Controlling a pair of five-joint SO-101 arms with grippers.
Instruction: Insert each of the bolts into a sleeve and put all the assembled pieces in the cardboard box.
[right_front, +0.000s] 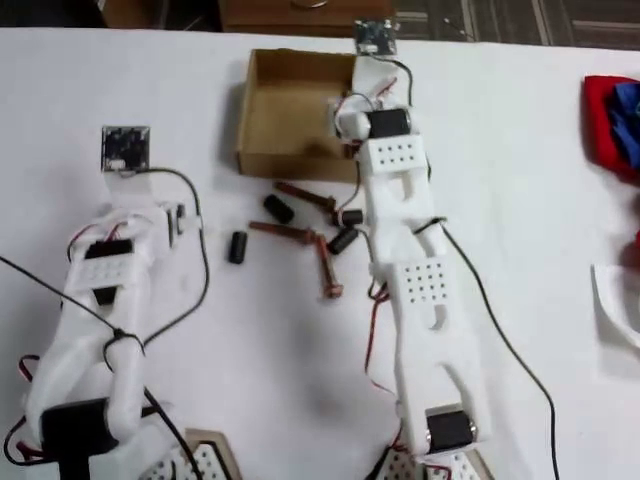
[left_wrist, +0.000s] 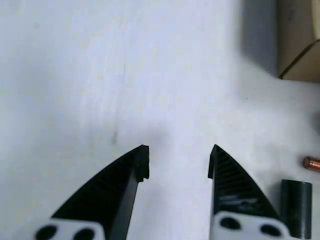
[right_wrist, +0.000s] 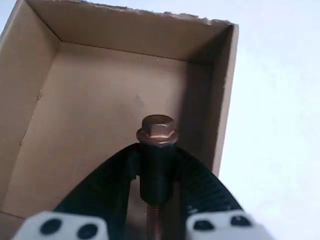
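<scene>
My right gripper (right_wrist: 157, 152) is shut on a black sleeve (right_wrist: 156, 172) with a copper bolt through it, its hex head (right_wrist: 158, 130) sticking out. It hangs over the open cardboard box (right_wrist: 115, 95). From above, that gripper (right_front: 345, 122) is at the box's (right_front: 285, 110) right side. Three copper bolts (right_front: 305, 195) (right_front: 283, 231) (right_front: 327, 268) and several loose black sleeves (right_front: 278, 209) (right_front: 237, 247) (right_front: 343, 240) lie on the table just in front of the box. My left gripper (left_wrist: 178, 160) stands open over bare table, a sleeve (left_wrist: 296, 207) and a bolt tip (left_wrist: 312, 163) beside it.
A red and blue object (right_front: 612, 120) and a white curved piece (right_front: 612, 300) lie at the table's right edge. Black and red cables (right_front: 195, 250) trail from both arms. The white table (right_front: 180, 90) has my left arm over it left of the box.
</scene>
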